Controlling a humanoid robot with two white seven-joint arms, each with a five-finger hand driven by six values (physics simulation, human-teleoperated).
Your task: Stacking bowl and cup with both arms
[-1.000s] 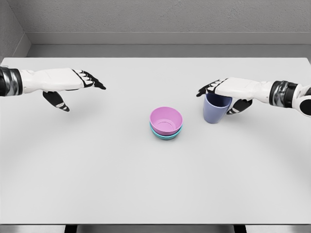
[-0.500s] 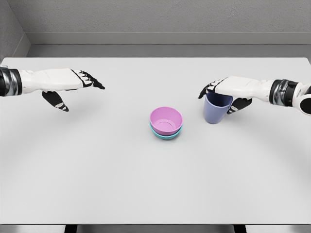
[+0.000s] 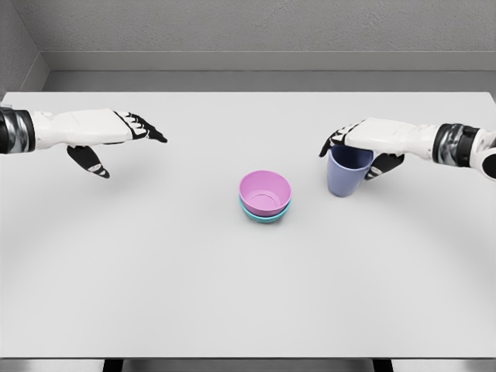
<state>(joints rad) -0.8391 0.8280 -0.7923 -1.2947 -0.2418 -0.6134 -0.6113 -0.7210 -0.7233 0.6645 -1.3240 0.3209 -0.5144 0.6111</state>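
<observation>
A pink bowl (image 3: 264,191) sits nested in a teal bowl (image 3: 268,218) at the middle of the white table (image 3: 155,271). To their right is a blue-violet cup (image 3: 343,179), upright. My right hand (image 3: 355,152) is shut on the cup, with its fingers across the rim and its thumb behind the cup's right side. Whether the cup's base touches the table I cannot tell. Far to the left, my left hand (image 3: 128,150) hovers above the table, open and holding nothing, its fingers pointing right.
A grey wall runs behind the table's far edge. The table's front edge lies along the bottom of the view.
My right hand and the cup have shifted slightly to the right and a little up. The left hand and the bowls have stayed put.
</observation>
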